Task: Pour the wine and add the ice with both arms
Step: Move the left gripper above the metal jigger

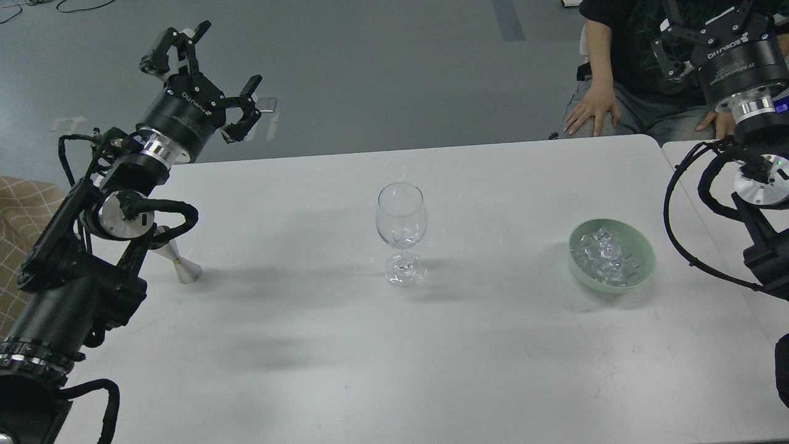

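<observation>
Mid-table: empty wine glass (401,231) upright; well to its right, green bowl (612,256) holding the ice (604,256); at left, a steel jigger (179,262) partly behind the left arm. High above the table, left gripper (212,68) spread wide, holding nothing. Right gripper (709,37) raised before a seated person (622,68), fingers apart, nothing held.

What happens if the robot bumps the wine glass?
The wine glass would probably tip easily: a tall bowl sits on a thin stem and small foot. It looks empty, so likely light. Being thin clear glass, it could break.
</observation>
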Controlling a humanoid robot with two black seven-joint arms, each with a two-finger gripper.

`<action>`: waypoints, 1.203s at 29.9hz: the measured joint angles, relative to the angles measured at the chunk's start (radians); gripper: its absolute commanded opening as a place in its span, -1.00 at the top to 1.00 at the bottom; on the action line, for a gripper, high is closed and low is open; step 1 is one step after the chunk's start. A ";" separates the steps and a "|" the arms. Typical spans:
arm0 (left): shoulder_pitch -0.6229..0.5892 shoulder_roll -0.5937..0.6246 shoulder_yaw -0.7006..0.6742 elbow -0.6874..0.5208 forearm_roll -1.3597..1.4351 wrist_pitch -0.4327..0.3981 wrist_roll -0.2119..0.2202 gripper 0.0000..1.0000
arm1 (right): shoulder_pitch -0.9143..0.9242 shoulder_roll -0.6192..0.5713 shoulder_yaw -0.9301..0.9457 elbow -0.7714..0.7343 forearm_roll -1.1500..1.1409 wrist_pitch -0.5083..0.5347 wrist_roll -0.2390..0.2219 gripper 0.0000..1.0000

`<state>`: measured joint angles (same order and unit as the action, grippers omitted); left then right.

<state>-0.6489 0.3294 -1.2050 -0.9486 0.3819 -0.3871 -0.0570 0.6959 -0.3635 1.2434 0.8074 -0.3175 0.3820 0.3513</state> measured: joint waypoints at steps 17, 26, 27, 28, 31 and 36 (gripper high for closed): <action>-0.044 0.033 -0.003 0.035 -0.015 0.037 0.007 -0.96 | 0.021 0.006 -0.015 -0.028 -0.004 -0.011 0.000 -1.00; -0.042 0.052 -0.002 0.039 -0.015 0.077 0.014 -0.96 | 0.024 0.010 -0.040 -0.014 0.002 0.001 -0.011 -1.00; -0.042 0.051 -0.002 0.041 -0.015 0.079 0.014 -0.96 | 0.022 0.009 -0.041 -0.014 0.002 0.001 -0.013 -1.00; -0.042 0.050 -0.001 0.043 -0.015 0.080 0.014 -0.96 | 0.021 0.009 -0.041 -0.015 0.002 0.001 -0.014 -1.00; -0.042 0.043 0.003 0.049 -0.015 0.093 0.015 -0.96 | 0.013 0.011 -0.041 -0.016 0.002 -0.007 -0.015 -1.00; -0.040 0.033 0.005 0.052 -0.015 0.120 0.013 -0.96 | 0.007 0.015 -0.039 -0.023 0.003 -0.018 -0.015 -1.00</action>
<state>-0.6890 0.3623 -1.2001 -0.8961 0.3666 -0.2675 -0.0436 0.7025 -0.3485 1.2040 0.7842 -0.3147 0.3639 0.3360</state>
